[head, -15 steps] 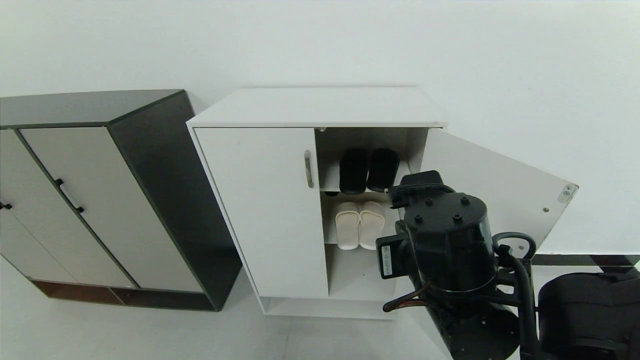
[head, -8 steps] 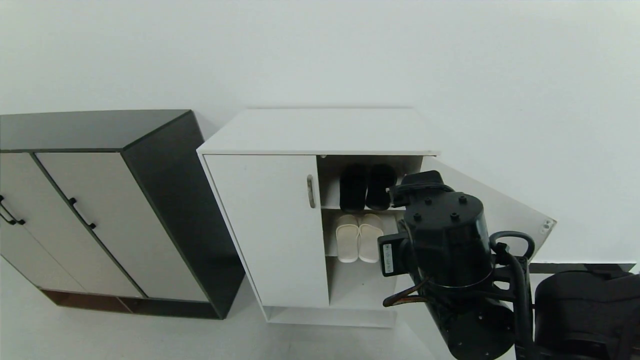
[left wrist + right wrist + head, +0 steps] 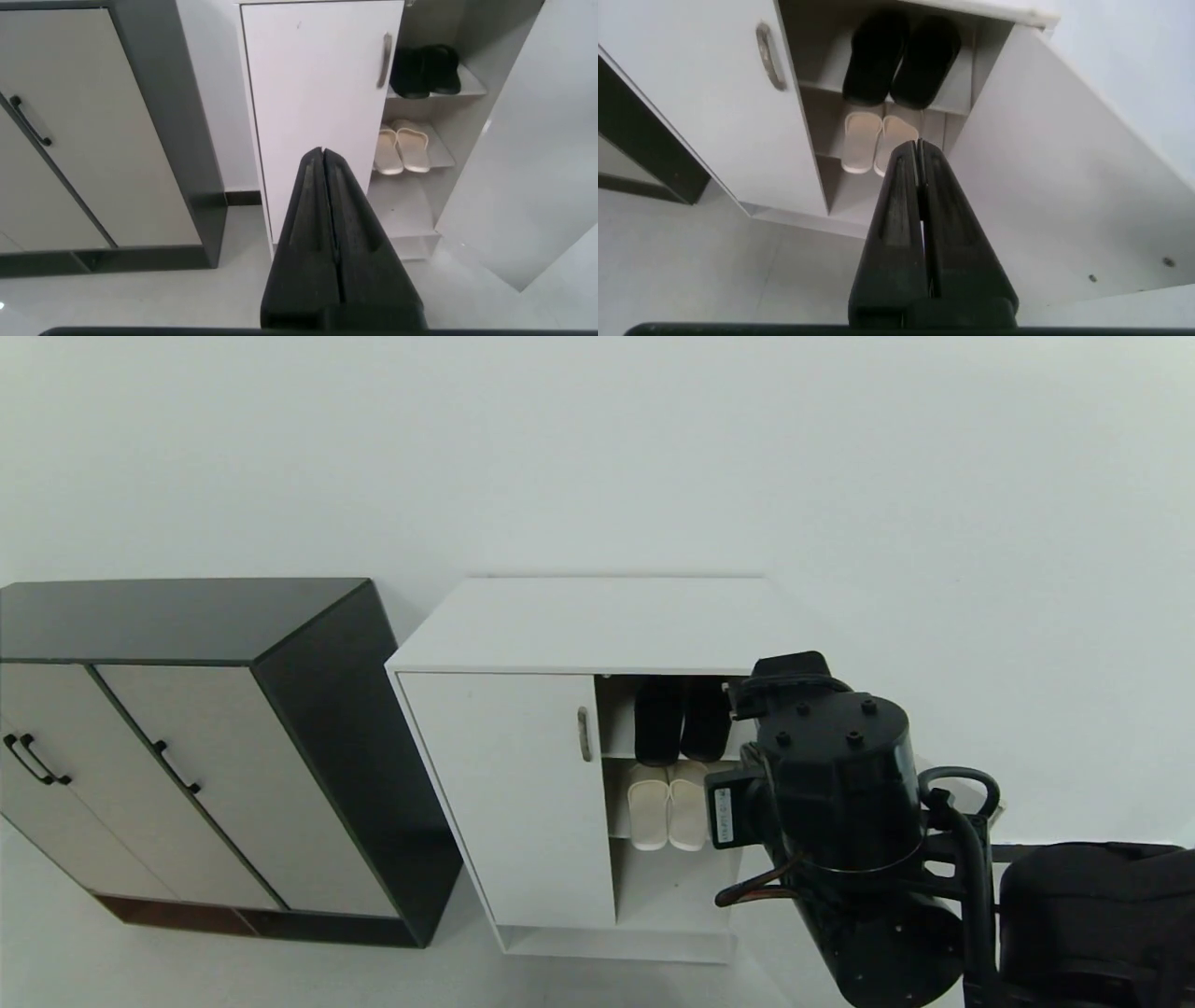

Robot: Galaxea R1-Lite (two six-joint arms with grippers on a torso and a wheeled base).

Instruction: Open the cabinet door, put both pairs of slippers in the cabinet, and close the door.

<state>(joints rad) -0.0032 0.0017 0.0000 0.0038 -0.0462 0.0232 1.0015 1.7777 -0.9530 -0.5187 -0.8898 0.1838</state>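
The white cabinet point(image 3: 597, 621) stands against the wall, its left door point(image 3: 509, 793) closed and its right door point(image 3: 1064, 177) swung wide open. A black pair of slippers point(image 3: 681, 719) lies on the upper shelf, a white pair of slippers point(image 3: 667, 807) on the shelf below. My right gripper point(image 3: 918, 149) is shut and empty, hanging in front of the open compartment beside the open door. Farther back from the cabinet, my left gripper point(image 3: 322, 159) is shut and empty, facing the closed left door. The right arm hides most of the open door in the head view.
A dark grey cabinet point(image 3: 187, 747) with three light doors stands close beside the white one on its left. A plain white wall is behind both. Bare light floor point(image 3: 140, 289) lies in front of them.
The head view has shifted: both cabinets now sit lower and smaller in it, so the camera has drawn back. Both pairs of slippers stay on their shelves.
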